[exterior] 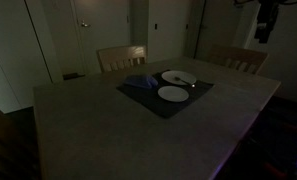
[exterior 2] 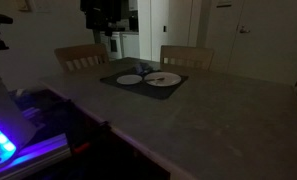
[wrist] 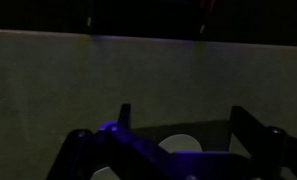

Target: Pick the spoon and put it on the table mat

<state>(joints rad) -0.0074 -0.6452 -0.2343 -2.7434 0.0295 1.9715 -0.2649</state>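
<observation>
The scene is dim. A dark table mat (exterior: 148, 100) lies on the table, also seen in an exterior view (exterior 2: 113, 78). Two white plates rest on it (exterior: 173, 94) (exterior: 179, 77). A thin spoon (exterior 2: 156, 77) seems to lie across the larger plate (exterior 2: 168, 81); it is faint. My gripper (exterior: 263, 22) hangs high above the table's far side, apart from everything, also in an exterior view (exterior 2: 103, 15). In the wrist view its fingers (wrist: 186, 120) are spread and empty, with a plate (wrist: 183, 146) and the mat (wrist: 203, 128) far below.
Two wooden chairs (exterior: 121, 58) (exterior: 238, 58) stand at the far side of the large table (exterior: 98, 125). A bluish cloth-like thing (exterior: 138, 83) lies on the mat. A purple-lit device (exterior 2: 3, 140) sits near the table's edge.
</observation>
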